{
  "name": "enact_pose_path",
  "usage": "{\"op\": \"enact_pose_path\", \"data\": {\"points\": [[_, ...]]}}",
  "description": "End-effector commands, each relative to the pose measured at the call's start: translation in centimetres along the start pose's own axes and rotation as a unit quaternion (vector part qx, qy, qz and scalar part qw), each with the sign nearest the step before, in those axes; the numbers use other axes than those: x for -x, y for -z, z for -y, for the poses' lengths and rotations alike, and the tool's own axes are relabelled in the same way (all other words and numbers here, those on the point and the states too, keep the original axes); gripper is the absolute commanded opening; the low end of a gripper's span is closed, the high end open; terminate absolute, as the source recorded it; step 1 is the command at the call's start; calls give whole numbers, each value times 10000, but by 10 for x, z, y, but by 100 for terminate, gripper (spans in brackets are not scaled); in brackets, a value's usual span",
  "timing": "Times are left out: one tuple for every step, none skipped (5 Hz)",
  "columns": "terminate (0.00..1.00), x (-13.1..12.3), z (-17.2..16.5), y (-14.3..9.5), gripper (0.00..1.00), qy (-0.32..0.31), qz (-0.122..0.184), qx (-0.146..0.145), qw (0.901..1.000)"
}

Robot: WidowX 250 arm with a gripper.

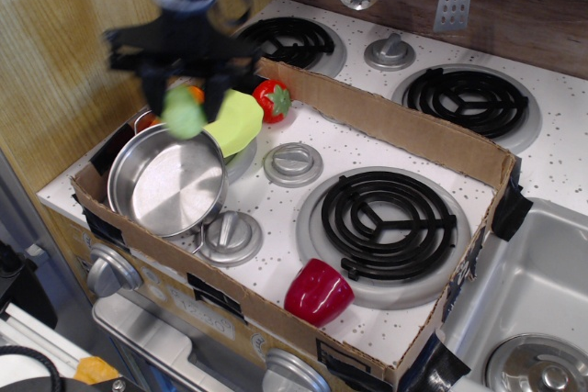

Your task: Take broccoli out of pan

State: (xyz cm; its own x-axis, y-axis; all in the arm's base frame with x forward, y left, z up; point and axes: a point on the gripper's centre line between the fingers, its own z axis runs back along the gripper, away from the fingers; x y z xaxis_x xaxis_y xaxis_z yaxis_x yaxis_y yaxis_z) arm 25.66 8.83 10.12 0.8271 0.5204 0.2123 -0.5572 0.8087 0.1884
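My gripper [186, 103] is shut on the pale-green broccoli [184, 116] and holds it in the air above the far rim of the pan [167, 188]. The pan is a round shiny steel pot at the left front of the cardboard tray, and its inside is bare. The arm is motion-blurred and rises out of the top of the frame.
A cardboard tray [386, 121] walls in the stove top. A yellow-green leaf-like piece [237, 120], a red tomato [270, 100] and an orange item [191, 94] lie behind the pan. Grey knobs [292, 164] [230, 237], a black burner [386, 218] and a red pepper [318, 292] lie to the right.
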Motion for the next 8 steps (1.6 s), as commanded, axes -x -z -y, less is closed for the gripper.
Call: {"op": "enact_pose_path", "data": {"points": [[0, -24, 63, -31, 0, 18, 120, -113, 9999], [0, -31, 89, -24, 0, -151, 275, 6, 9995], [0, -39, 102, -18, 0, -21, 360, -27, 9993], [0, -42, 110, -4, 0, -27, 437, 67, 9990], [0, -46, 115, 19, 0, 43, 490, 396, 9980], [0, -45, 119, 34, 0, 53, 434, 627, 9971], [0, -46, 119, 44, 100, 97, 433, 970, 9943], [0, -46, 115, 39, 100, 117, 435, 925, 9947]]}}
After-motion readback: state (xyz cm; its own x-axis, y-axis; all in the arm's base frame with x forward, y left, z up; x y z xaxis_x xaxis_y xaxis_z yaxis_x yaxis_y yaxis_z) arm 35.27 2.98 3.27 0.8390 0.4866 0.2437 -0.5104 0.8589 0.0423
